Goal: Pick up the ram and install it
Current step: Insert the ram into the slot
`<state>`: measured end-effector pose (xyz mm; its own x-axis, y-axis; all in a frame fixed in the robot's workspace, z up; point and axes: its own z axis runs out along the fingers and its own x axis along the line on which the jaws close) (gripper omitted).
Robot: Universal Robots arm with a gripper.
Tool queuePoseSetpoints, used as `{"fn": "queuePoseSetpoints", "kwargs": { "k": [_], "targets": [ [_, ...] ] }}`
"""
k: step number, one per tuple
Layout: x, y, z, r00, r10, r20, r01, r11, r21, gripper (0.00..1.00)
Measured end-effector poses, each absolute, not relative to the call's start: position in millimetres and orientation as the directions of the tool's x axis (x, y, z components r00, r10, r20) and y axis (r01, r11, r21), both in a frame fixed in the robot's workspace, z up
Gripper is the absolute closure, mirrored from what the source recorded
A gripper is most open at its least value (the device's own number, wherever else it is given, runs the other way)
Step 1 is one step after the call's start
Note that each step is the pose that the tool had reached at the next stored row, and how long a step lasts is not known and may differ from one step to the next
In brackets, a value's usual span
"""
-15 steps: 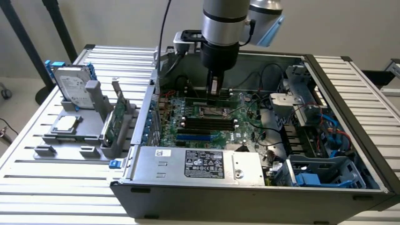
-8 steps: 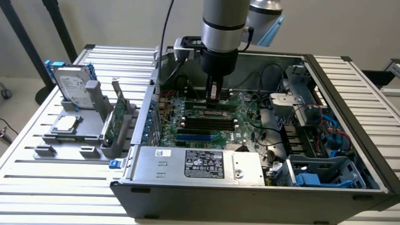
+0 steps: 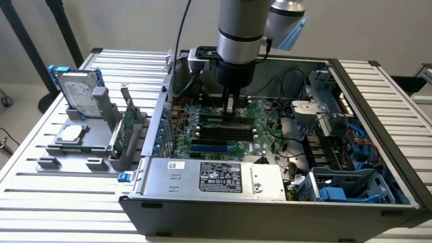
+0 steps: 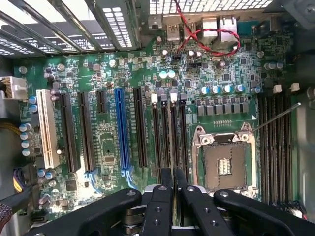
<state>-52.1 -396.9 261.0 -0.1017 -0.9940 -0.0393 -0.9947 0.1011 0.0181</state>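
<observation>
My gripper (image 3: 229,112) hangs down inside the open computer case (image 3: 270,207), over the black memory slots (image 3: 226,132) in the middle of the green motherboard (image 3: 263,124). Its fingers stand almost together, shut on the ram (image 3: 231,104), a thin board held upright between them with its lower end close above the slots. In the wrist view the black fingers (image 4: 162,196) pinch the ram (image 4: 173,173) edge-on. It lines up with one of the long memory slots (image 4: 164,132) beside the processor socket (image 4: 224,162). I cannot tell whether the ram touches the slot.
A grey parts holder (image 3: 81,152) on the exterior view's left carries a hard drive (image 3: 76,93), a square silver processor chip (image 3: 71,134) and a green expansion card (image 3: 120,132). The power supply (image 3: 216,177) fills the case's near side. Cables and a blue drive cage (image 3: 344,192) crowd the right.
</observation>
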Motion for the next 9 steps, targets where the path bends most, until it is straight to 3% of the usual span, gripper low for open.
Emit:
{"fn": "queuePoseSetpoints", "kwargs": {
  "k": [9],
  "targets": [
    [-51.7,-397.9,251.9,-0.096,-0.995,-0.030,-0.995,0.095,0.023,0.86]
  ]
}}
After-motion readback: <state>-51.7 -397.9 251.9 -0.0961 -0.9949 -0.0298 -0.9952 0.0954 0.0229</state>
